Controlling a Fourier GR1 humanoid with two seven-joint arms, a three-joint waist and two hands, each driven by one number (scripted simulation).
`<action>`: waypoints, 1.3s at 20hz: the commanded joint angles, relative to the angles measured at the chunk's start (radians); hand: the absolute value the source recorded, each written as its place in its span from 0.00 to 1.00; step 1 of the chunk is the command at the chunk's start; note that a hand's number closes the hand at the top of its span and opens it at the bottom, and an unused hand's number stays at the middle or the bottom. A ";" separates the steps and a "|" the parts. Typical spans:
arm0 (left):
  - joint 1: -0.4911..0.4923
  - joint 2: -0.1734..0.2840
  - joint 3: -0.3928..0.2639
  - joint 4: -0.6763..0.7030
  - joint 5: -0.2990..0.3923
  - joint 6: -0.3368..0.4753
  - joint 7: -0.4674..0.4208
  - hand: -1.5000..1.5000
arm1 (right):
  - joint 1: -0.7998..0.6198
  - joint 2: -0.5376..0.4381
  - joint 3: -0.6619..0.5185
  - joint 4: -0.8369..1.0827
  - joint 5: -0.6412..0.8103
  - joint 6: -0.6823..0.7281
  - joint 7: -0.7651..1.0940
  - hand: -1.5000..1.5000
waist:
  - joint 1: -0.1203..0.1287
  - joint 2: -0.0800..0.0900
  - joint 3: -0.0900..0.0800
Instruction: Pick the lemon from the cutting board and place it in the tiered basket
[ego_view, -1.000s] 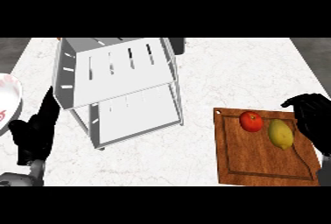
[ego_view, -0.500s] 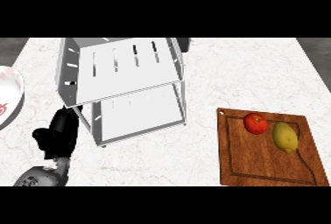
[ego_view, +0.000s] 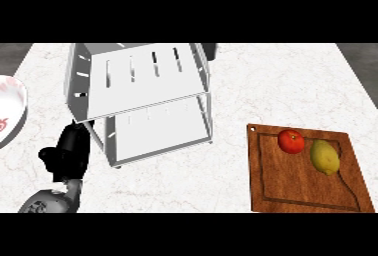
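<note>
A yellow lemon (ego_view: 325, 157) lies on the wooden cutting board (ego_view: 295, 190) at the lower right, close to a red tomato (ego_view: 291, 141) on its left. The white tiered basket (ego_view: 140, 97) stands at the upper left, with nothing on its two shelves. My left hand (ego_view: 66, 155) stands at the lower left, just left of the basket's lower shelf, fingers up and relaxed, holding nothing. My right hand is out of the view.
A white plate with a red pattern (ego_view: 9, 107) sits at the left edge. A dark object (ego_view: 209, 49) shows behind the basket at the counter's back. Bare marble counter (ego_view: 221, 165) lies between basket and board.
The right hand, above the board's right edge a second ago, has left the view. The left hand has moved right, closer to the basket. The view has shifted a little.
</note>
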 joint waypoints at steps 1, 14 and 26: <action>-0.010 -0.017 -0.026 0.010 -0.007 -0.014 0.000 0.50 | 0.011 -0.111 -0.061 -0.138 0.252 -0.004 -0.071 0.00 | -0.001 0.001 -0.001; -0.043 -0.067 -0.045 0.021 -0.059 -0.041 0.019 0.50 | 0.075 0.022 0.080 -0.586 0.579 -0.176 0.180 0.00 | 0.039 0.006 -0.003; -0.060 -0.120 -0.016 0.014 -0.113 -0.053 0.035 0.50 | 0.095 0.118 0.132 -0.702 0.738 -0.080 0.305 0.00 | 0.042 0.007 -0.002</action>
